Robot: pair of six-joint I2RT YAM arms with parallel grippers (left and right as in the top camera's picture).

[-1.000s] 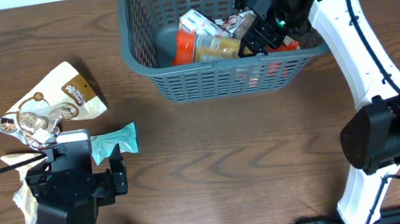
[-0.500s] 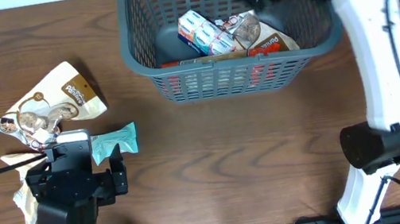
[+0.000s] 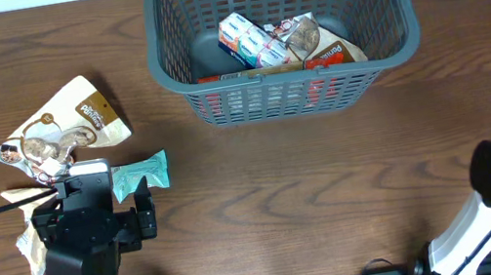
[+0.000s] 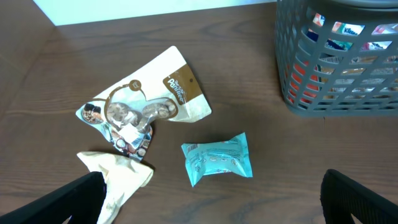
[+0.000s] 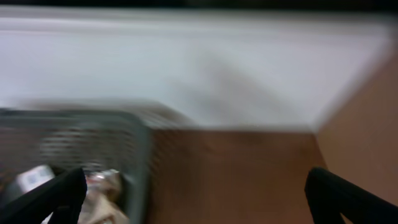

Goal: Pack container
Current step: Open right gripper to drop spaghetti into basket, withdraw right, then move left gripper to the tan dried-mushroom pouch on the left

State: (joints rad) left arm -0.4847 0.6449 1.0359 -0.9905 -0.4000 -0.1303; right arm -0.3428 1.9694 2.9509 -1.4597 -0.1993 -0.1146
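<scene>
Peeking through container (image 3: 288, 96) slats, half-hidden packets (image 3: 252, 40)

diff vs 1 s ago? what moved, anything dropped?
Right gripper pulled up out of the grey basket and swung off to the right, open. The white-and-red packet it hovered over now lies uncovered inside. Unchanged: left gripper open, teal packet and tan pouch on the table.

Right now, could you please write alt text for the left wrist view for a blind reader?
A teal snack packet lies on the wooden table just ahead of the open left gripper. A white-and-brown pouch and a crumpled cream packet lie left of it in frame; the grey-blue container stands at upper right.
</scene>
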